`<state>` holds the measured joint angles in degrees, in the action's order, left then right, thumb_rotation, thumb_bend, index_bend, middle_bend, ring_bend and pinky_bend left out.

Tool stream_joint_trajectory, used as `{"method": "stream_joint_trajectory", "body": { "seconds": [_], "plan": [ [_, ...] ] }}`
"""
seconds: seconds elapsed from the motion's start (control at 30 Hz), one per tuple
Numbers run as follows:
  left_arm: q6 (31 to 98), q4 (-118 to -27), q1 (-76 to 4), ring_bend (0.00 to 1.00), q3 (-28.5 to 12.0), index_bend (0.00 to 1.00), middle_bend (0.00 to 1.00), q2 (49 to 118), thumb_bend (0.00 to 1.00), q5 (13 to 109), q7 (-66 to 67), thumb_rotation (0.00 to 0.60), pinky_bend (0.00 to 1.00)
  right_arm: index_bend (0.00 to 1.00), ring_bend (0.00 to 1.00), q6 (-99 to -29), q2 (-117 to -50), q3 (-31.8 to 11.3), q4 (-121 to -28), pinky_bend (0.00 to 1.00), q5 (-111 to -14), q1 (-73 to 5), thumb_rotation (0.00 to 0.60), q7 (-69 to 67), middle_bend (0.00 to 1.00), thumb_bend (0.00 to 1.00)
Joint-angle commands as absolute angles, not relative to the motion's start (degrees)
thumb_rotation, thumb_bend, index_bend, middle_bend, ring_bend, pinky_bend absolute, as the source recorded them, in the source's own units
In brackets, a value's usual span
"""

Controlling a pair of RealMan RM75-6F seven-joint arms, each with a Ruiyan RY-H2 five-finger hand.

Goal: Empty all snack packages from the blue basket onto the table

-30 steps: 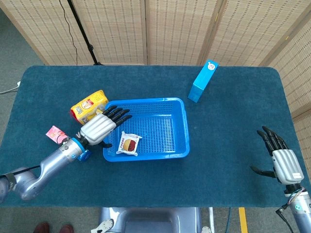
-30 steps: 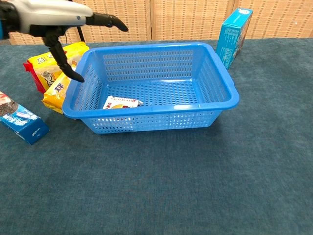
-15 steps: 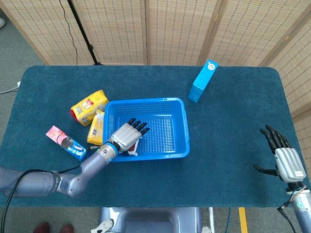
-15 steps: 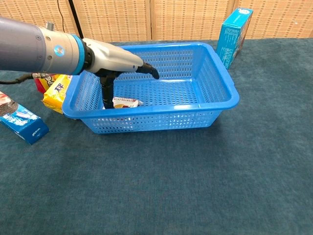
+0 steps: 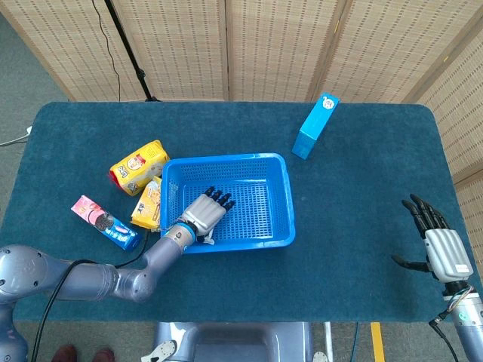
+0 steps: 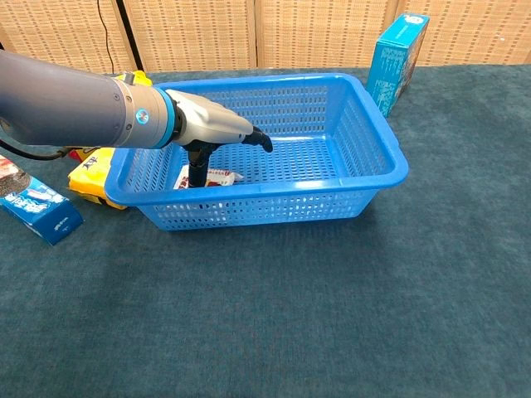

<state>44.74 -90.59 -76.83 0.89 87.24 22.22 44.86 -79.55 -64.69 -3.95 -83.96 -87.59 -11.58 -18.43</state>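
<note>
The blue basket (image 5: 275, 197) (image 6: 377, 141) stands at mid-table. Inside it, near the front left corner, lies one small white snack package (image 6: 222, 176). My left hand (image 5: 205, 213) (image 6: 214, 133) reaches into the basket over that package, fingers stretched out toward the basket floor. Its thumb points down and touches the package's left end. In the head view the hand hides most of the package. My right hand (image 5: 438, 243) hovers open at the table's right front edge, far from the basket, holding nothing.
Two yellow snack bags (image 5: 138, 164) (image 5: 149, 204) (image 6: 93, 170) lie just left of the basket. A pink-and-blue cookie box (image 5: 102, 221) (image 6: 37, 207) sits further left. A tall blue carton (image 5: 315, 124) (image 6: 397, 58) stands behind the basket's right corner.
My left hand came from outside the basket's left wall, over the rim, and down onto the white package. The right hand has barely moved.
</note>
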Motion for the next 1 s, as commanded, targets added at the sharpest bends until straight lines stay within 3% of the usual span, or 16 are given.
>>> {"method": "stream_joint_trajectory", "body": {
  "seconds": [0.03, 0.17, 0.37, 0.4, 0.5, 0.53, 0.63, 0.83, 1.0],
  "plan": [
    [43.9, -89.6, -77.3, 0.0, 1.5, 0.0, 0.0, 88.0, 0.0, 21.6, 45.0, 0.6, 0.0, 0.0, 0.0, -79.3, -64.8, -4.0, -83.9, 0.1, -87.5, -11.7, 0.6, -18.3, 0.0, 0.0],
    [43.3, -88.1, -77.6, 0.0, 2.1, 0.0, 0.0, 89.1, 0.0, 21.2, 44.8, 0.6, 0.06, 0.0, 0.0, -79.0, -64.8, -4.0, -83.8, 0.1, -87.3, -11.8, 0.6, -18.3, 0.0, 0.0],
    [44.1, -86.6, -77.2, 0.04, 2.3, 0.01, 0.0, 90.0, 0.0, 22.9, 44.0, 0.6, 0.29, 0.0, 0.0, -78.7, -64.9, -4.0, -83.8, 0.1, -87.1, -11.9, 0.6, -18.2, 0.0, 0.0],
    [44.3, -86.3, -77.1, 0.12, 2.3, 0.06, 0.04, 90.2, 0.0, 23.5, 43.8, 0.6, 0.36, 0.0, 0.0, -78.6, -64.9, -4.0, -83.7, 0.1, -87.1, -11.9, 0.6, -18.3, 0.0, 0.0],
    [45.6, -85.4, -76.0, 0.38, 1.9, 0.37, 0.31, 91.0, 0.0, 27.0, 42.5, 0.6, 0.5, 0.0, 0.0, -78.4, -64.9, -4.0, -83.7, 0.1, -87.1, -12.0, 0.6, -18.4, 0.0, 0.0],
    [45.8, -85.2, -75.7, 0.41, 1.8, 0.42, 0.35, 91.2, 0.01, 27.8, 42.1, 0.6, 0.52, 0.0, 0.0, -78.4, -64.9, -4.0, -83.6, 0.1, -87.1, -12.0, 0.6, -18.4, 0.0, 0.0],
    [46.9, -84.9, -74.8, 0.6, 1.6, 0.72, 0.61, 91.6, 0.13, 30.5, 41.4, 0.6, 0.67, 0.0, 0.0, -78.4, -64.9, -3.9, -83.7, 0.1, -87.2, -12.0, 0.6, -18.6, 0.0, 0.0],
    [48.3, -85.2, -74.2, 0.7, 1.2, 0.85, 0.71, 91.6, 0.38, 31.1, 41.9, 0.6, 0.77, 0.0, 0.0, -78.4, -64.8, -3.9, -83.8, 0.1, -87.2, -12.0, 0.6, -18.7, 0.0, 0.0],
    [49.0, -86.1, -73.4, 0.71, 0.4, 0.86, 0.72, 90.9, 0.44, 32.1, 41.3, 0.6, 0.78, 0.0, 0.0, -78.5, -64.7, -3.8, -83.8, 0.1, -87.4, -12.0, 0.6, -18.9, 0.0, 0.0]
  ]
}}
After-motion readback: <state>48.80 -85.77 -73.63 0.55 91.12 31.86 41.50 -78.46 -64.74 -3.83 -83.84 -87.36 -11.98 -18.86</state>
